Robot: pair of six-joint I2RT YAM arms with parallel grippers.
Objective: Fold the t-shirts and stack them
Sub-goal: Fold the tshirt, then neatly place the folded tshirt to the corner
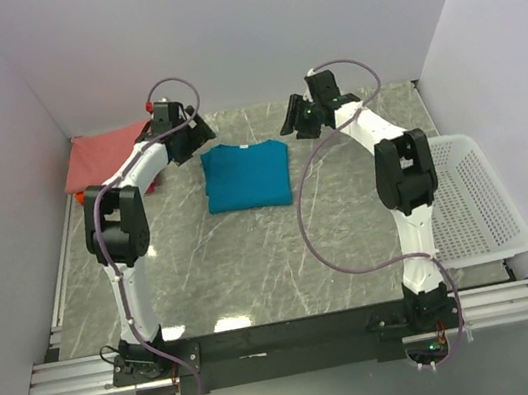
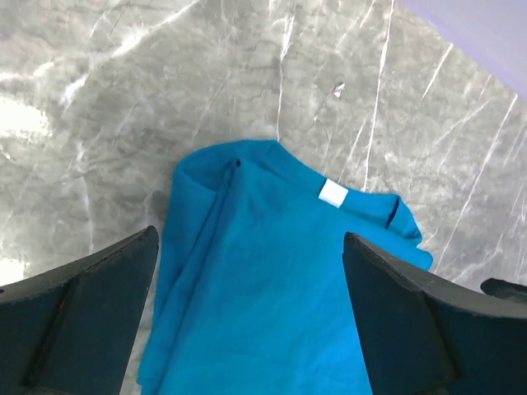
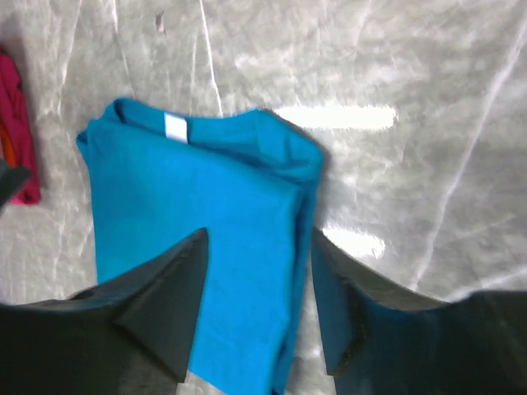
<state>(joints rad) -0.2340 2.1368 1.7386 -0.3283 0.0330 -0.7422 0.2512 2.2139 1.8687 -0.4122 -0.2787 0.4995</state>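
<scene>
Teal-blue t-shirt [image 1: 247, 175]: is lying folded into a rough rectangle on the grey marbled bench [image 1: 254, 260], at its middle towards the far side, between the two grippers.
Neck label [image 2: 333, 193]: is showing white at the shirt's far edge, facing up.
Left gripper [image 2: 249, 247]: is hovering above the shirt's far-left corner with its fingers spread wide; nothing is sitting between them and they are not touching the cloth.
Right gripper [image 3: 259, 239]: is hanging over the shirt's right folded edge with its fingers parted and holding nothing; the cloth is showing through the gap below.
Shirt's right edge: is showing several stacked layers in the right wrist view, slightly uneven at the far corner.
Salmon-pink t-shirt [image 1: 100, 156]: is lying flat in the far-left corner of the bench, well apart from the teal one, partly hidden by the left arm.
Orange-red cloth [image 1: 76, 196]: is peeking out at the near-left edge of the salmon-pink one; how it is folded cannot be told.
White mesh basket [image 1: 491, 220]: is sitting at the right edge of the bench, beside the right arm.
</scene>
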